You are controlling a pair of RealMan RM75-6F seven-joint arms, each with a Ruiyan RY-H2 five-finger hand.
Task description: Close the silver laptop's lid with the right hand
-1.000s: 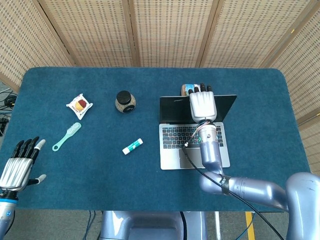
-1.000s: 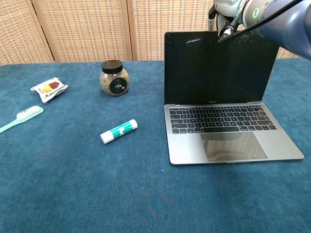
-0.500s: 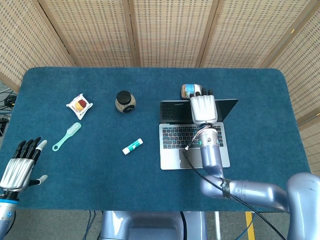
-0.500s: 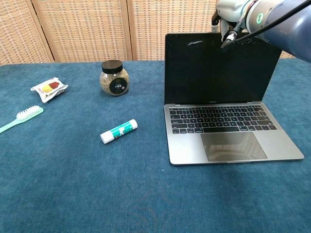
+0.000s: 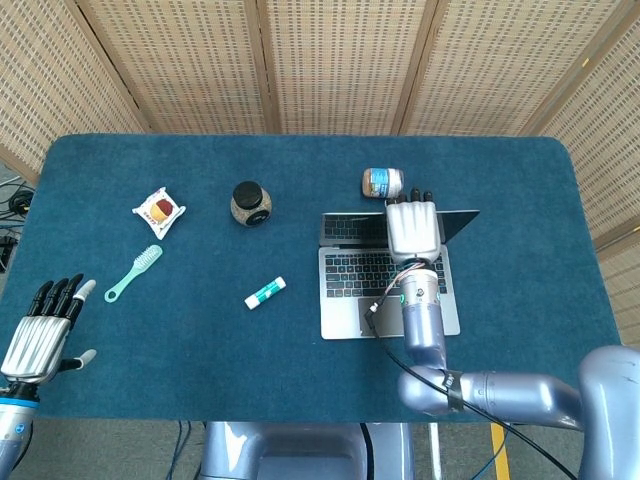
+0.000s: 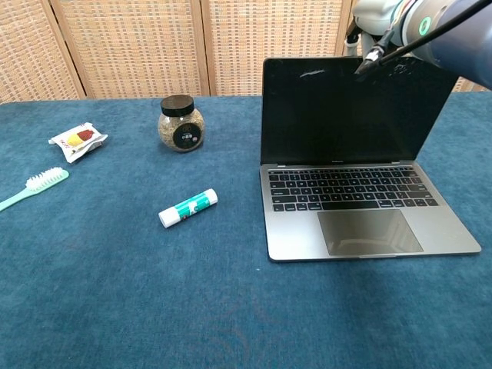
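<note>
Lid tipping forward under the right hand

The right hand (image 5: 412,228) has drawn nearer the robot, pulling the silver laptop's lid (image 6: 350,108) further over its keyboard (uncovering the small jar (image 5: 383,182) behind it).

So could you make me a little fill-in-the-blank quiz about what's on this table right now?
1. The right hand rests over the top edge of the laptop lid, which is not yet ____.
2. The glue stick lies to the ____ of the laptop in the chest view.
3. The jar has a lid coloured ____.
4. The left hand holds ____.

Missing words: closed; left; black; nothing
</note>
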